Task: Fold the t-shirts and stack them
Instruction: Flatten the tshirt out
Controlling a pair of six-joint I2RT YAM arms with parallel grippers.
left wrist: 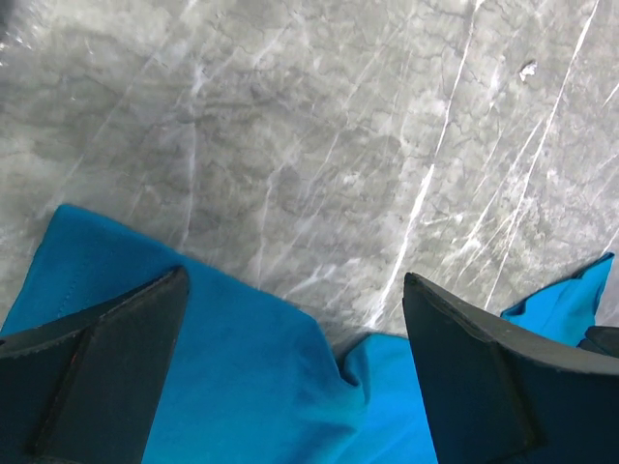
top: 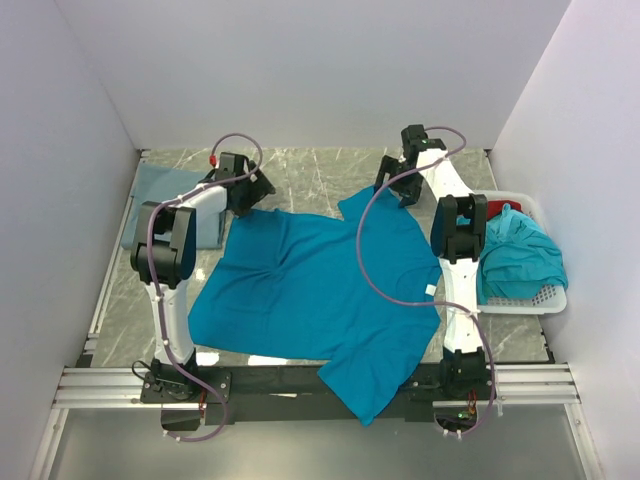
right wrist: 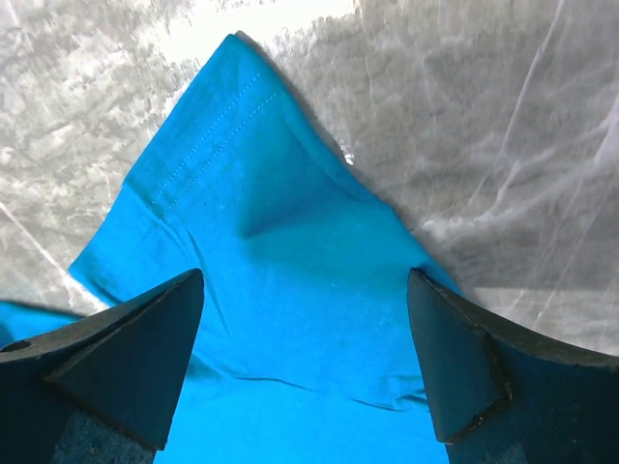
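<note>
Left tool (top: 246,188) is hanging wide open over the far left hem corner of the teal t-shirt (top: 310,290), gripping nothing. The right tool (top: 400,183) is hovering equally open over its far right sleeve.

Only the top view is showing the whole grey marble bench (top: 320,165). The shirt is lying spread flat across its middle, with the near corner draping over the black rail (top: 270,378). That view alone is also showing the white basket (top: 548,300) at the right, which is holding a heap of teal t-shirts (top: 520,255) and a red one (top: 497,208). A folded grey-blue t-shirt (top: 165,195) is lying at the far left.

The left wrist view is showing only a cloth edge under spread fingers (left wrist: 106,348), with bare marble beyond. The right wrist view is revealing the sleeve's stitched hem.
</note>
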